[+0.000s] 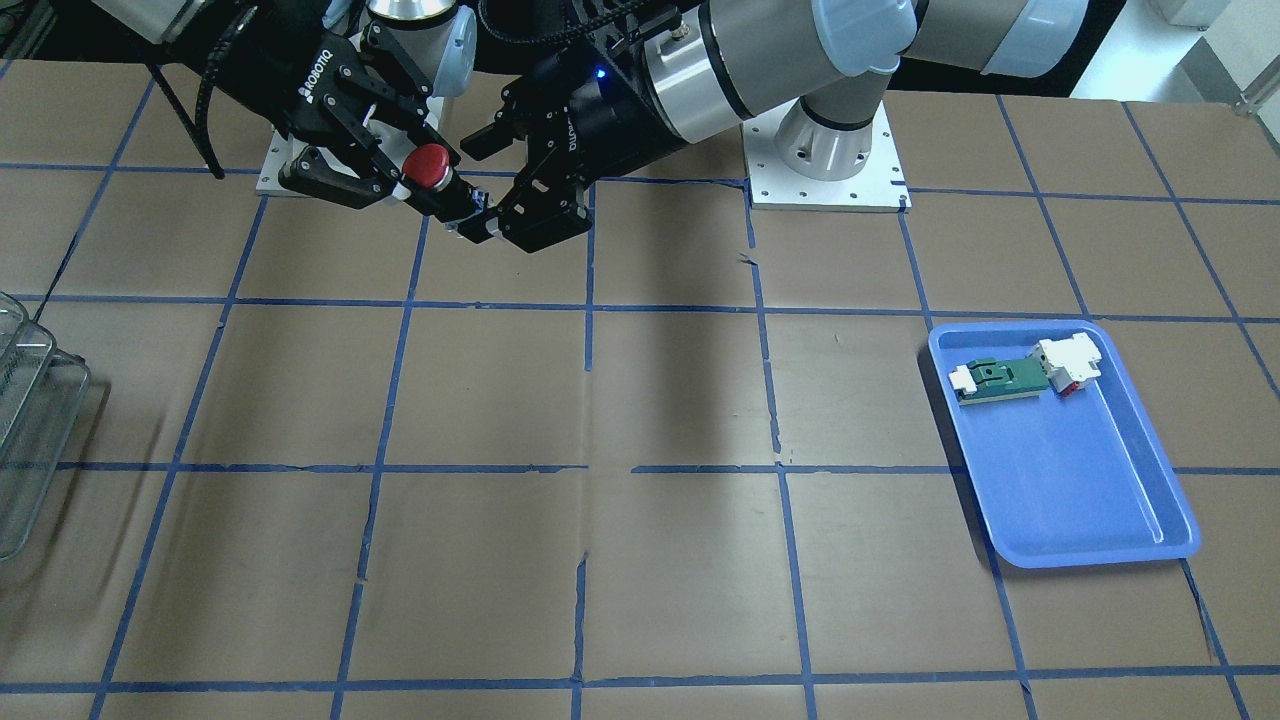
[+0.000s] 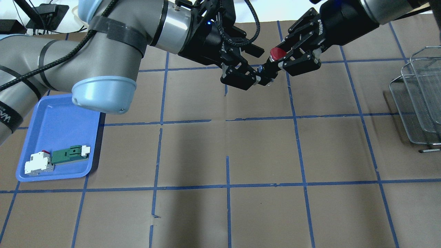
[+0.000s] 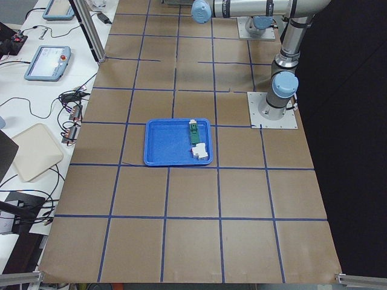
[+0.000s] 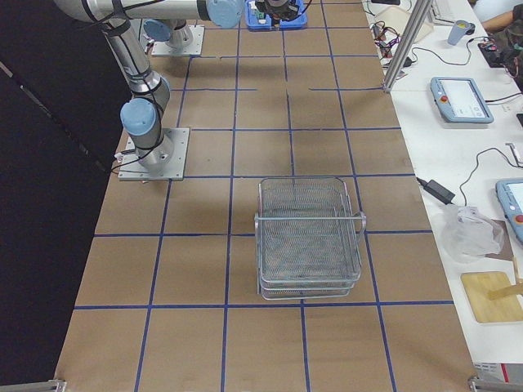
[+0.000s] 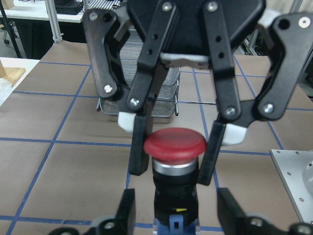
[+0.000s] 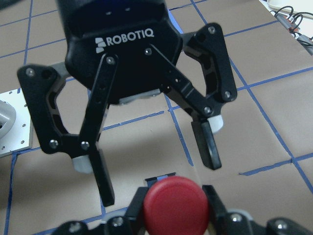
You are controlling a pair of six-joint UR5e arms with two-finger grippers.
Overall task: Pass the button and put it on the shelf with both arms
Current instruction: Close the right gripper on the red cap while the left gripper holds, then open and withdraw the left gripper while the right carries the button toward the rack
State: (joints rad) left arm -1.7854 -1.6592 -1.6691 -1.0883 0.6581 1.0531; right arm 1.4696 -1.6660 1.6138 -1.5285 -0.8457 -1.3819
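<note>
- Nearest the operators' edge of the worktop (image 1: 640, 560), toward the robot's left end, lies a blue tray (image 1: 1085, 480). A green-and-white connector part (image 1: 1000, 380) lies in the tray's end toward the robot. A white block (image 1: 1070, 362) touches one end of that part.
- At the opposite end, on the robot's right, the wire-mesh shelf (image 1: 35, 430) stands on the worktop. The front-facing view cuts it off at the edge. The right-side view shows its stacked tiers.
- Farther back, close to the robot's bases, the two claws face each other in the air above the worktop. The button (image 1: 432, 166) is aloft between them, well apart from both the shelf and the tray.
- The right claw (image 5: 173, 169) is clamped on the button. Its fingers (image 5: 138, 152) press in from either side just under the red cap. The cap points toward this claw's palm and the black body points away, toward the other claw.
- The left claw (image 6: 158, 177) has its fingers (image 6: 100, 176) spread wide. In its own wrist view they flank the button's lower body with a gap on each side, not touching it.
- Farthest back, the left arm (image 1: 760, 60) rises from a white base plate (image 1: 870, 190) bolted to the worktop.
</note>
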